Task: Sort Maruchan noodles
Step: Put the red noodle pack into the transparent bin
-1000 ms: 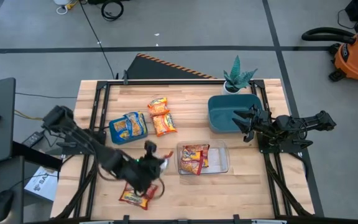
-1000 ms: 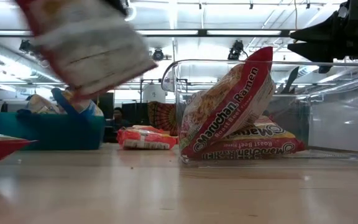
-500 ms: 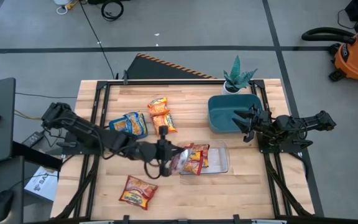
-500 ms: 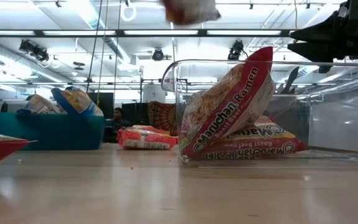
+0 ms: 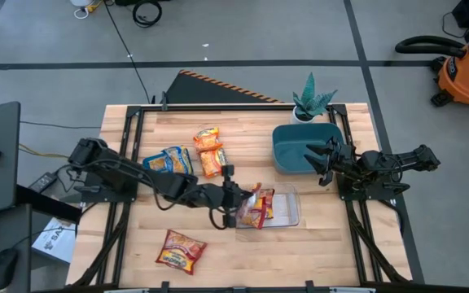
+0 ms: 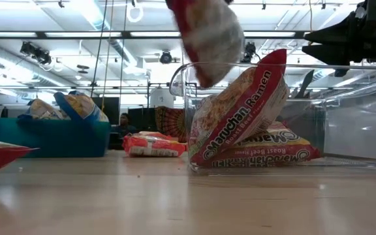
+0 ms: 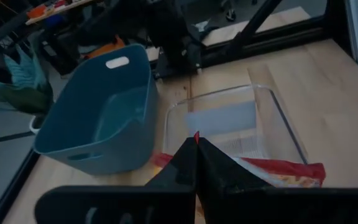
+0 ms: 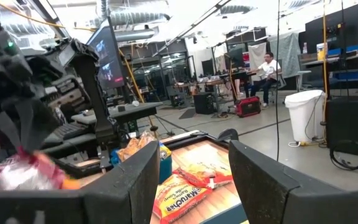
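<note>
Already a red-trimmed packet [image 5: 248, 208] hangs pinched in the left gripper [image 5: 243, 200] over the near-left corner of the clear tray [image 5: 291, 213]; the wrist view shows the two dark fingers pressed together on the packet's edge, and the low view shows it just above the tray's rim. Two more red packets [image 6: 253, 124] lie inside the tray, one propped on the other, so that group looks partly gathered.

The rest is not yet sorted, as far as I can judge: one red packet [image 5: 181, 248] lies on the table near the front edge, two orange ones [image 5: 211, 151] sit toward the back, and blue-trimmed packets [image 5: 168, 162] lie in a small blue bin [image 6: 51, 137] to their left. The large teal bin [image 5: 303, 147] looks empty.

The propped packet reads "Maruchan Ramen", the one under it "Maruchan" and "Roast Beef Flavor". The right wrist view also shows "Maruchan" on a packet.

The right gripper [image 5: 319, 165] waits over the teal bin, its fingers spread apart.
</note>
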{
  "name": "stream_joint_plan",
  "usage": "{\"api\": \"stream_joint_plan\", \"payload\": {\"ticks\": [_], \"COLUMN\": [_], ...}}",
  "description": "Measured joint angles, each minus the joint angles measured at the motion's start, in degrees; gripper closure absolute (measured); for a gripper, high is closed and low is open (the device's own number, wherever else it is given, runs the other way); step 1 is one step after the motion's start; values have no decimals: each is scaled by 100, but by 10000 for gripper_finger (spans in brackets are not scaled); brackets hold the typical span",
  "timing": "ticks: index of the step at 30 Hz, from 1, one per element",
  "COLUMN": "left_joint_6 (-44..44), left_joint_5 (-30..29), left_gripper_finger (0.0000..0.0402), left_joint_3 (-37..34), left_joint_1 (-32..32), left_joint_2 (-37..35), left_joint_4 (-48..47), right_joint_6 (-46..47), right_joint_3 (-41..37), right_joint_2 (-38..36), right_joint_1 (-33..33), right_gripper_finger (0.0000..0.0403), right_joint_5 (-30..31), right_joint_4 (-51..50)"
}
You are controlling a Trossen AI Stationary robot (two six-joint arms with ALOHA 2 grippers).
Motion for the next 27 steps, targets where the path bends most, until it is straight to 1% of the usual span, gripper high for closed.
{"api": "stream_joint_plan", "payload": {"ticks": [4, 10, 15, 17, 19, 23, 27], "left_joint_6": [0, 5, 77, 80, 77, 31, -264], "left_joint_5": [45, 374, 753, 784, 806, 826, 742], "left_gripper_finger": [395, 395, 395, 395, 395, 395, 393], "left_joint_3": [0, 2, 0, 10, -9, 2, 2], "left_joint_1": [-2, -2, -1, 19, 27, 77, 192], "left_joint_2": [248, 499, 643, 758, 796, 948, 1054], "left_joint_4": [70, 126, 381, 591, 530, 785, 984], "right_joint_6": [1, 1, -1, 0, 1, 1, 1], "right_joint_3": [0, -2, -2, 0, 0, 0, 0], "right_joint_2": [0, 0, 0, 0, -2, -1, 0], "right_joint_1": [1, -1, 1, -1, -1, 0, -1], "right_gripper_finger": [204, 204, 204, 204, 204, 204, 204], "right_joint_5": [0, 0, 0, 0, -1, -2, 21], "right_joint_4": [2, 1, 4, 4, -1, 4, 8]}}
